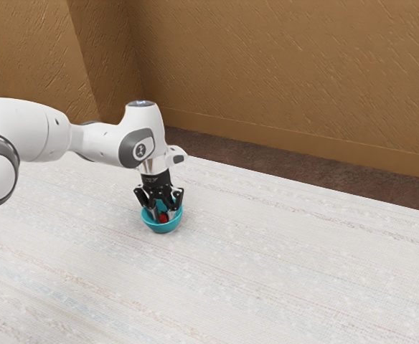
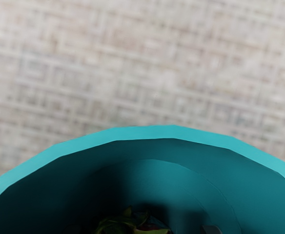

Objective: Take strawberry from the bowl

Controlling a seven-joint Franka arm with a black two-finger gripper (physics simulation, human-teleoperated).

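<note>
The gripper [image 1: 163, 216] is unclenched, its fingers standing apart at about nine and three o'clock of the strawberry [image 1: 163, 218] in the exterior view, with the fruit low inside the teal bowl [image 1: 163, 228] on the bench [image 1: 267, 272]. In the wrist view a gap separates the fruit from one fingertip, so an off-centre close could shove it aside or nip only its edge, and a fingertip might snag the curved wall and drag the bowl
</note>
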